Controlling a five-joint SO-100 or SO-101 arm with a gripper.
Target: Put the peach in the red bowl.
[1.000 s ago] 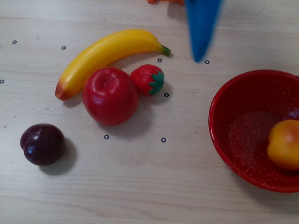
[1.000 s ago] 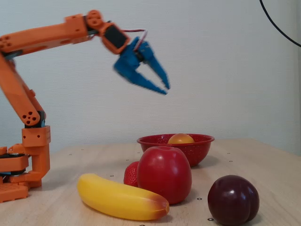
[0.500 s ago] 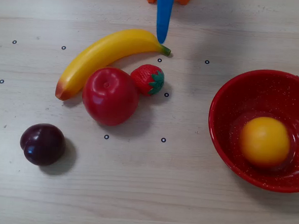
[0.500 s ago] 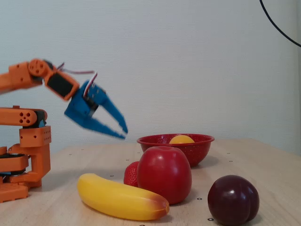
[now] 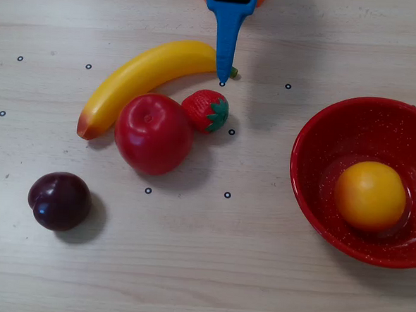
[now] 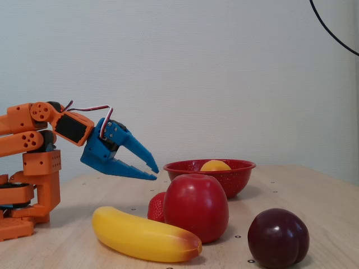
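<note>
- Pale wood-grain tabletop (image 5: 271,273) is dotted with small black ring marks, and a plain white wall is seen behind it in the fixed view.
- The peach (image 5: 370,196) is found lying inside the red bowl (image 5: 316,127), resting on the bowl's floor; only its yellow top is seen over the rim in the fixed view (image 6: 215,166). By that placement the task is judged as good as done.
- The blue fingers (image 6: 153,171) are held slightly parted and nothing is gripped between them; they are poised above the tabletop, near the banana's stem end and well apart from the bowl (a stance that is judged to suit an arm finished with its load).
- The bowl is seen as glossy red enamel with fine white speckles, round and far wider than any fruit.
- The peach is smooth and round, yellow with an orange blush.
- The other fruits are left in a loose cluster: a smooth curved banana (image 5: 138,77), a shiny red apple (image 5: 153,133) touching a small dimpled strawberry (image 5: 205,110), and a dark glossy plum (image 5: 59,200) set apart.
</note>
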